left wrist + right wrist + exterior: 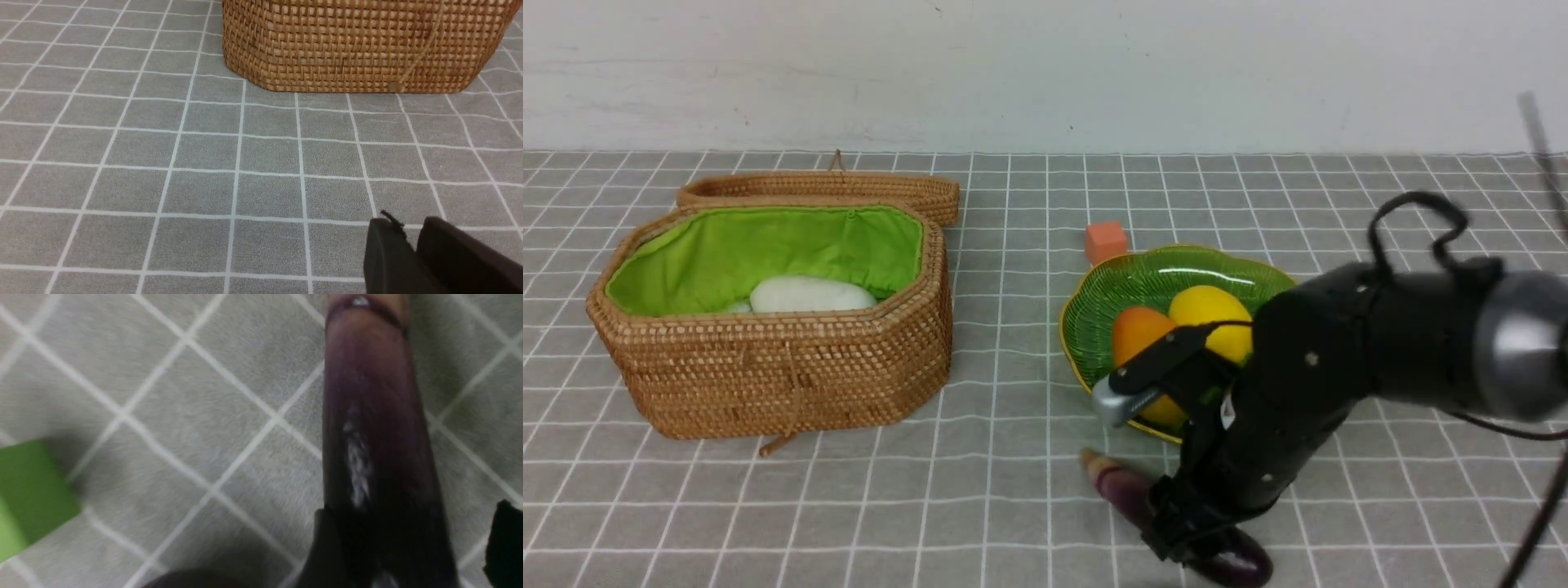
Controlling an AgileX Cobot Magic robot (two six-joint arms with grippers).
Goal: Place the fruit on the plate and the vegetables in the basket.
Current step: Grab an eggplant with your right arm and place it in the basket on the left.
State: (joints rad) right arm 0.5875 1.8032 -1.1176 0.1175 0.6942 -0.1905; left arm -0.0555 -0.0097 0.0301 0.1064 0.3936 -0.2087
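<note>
The long dark purple eggplant (1123,490) (367,416) lies on the grey checked cloth in front of the plate (1086,327). My right gripper (1188,531) (412,514) is down over it and open. One finger is against the eggplant's side and the other stands clear of it. An orange-yellow mango (1139,331) and a yellow lemon (1209,310) rest on the green plate, partly hidden by my right arm. The wicker basket (784,376) (359,45) stands open at the left with a white vegetable (809,294) inside. My left gripper (408,224) hovers shut and empty over bare cloth near the basket.
The basket's woven lid (825,189) lies behind the basket. A small orange cube (1106,242) sits just behind the plate. A blurred green block (24,498) shows beside the eggplant in the right wrist view.
</note>
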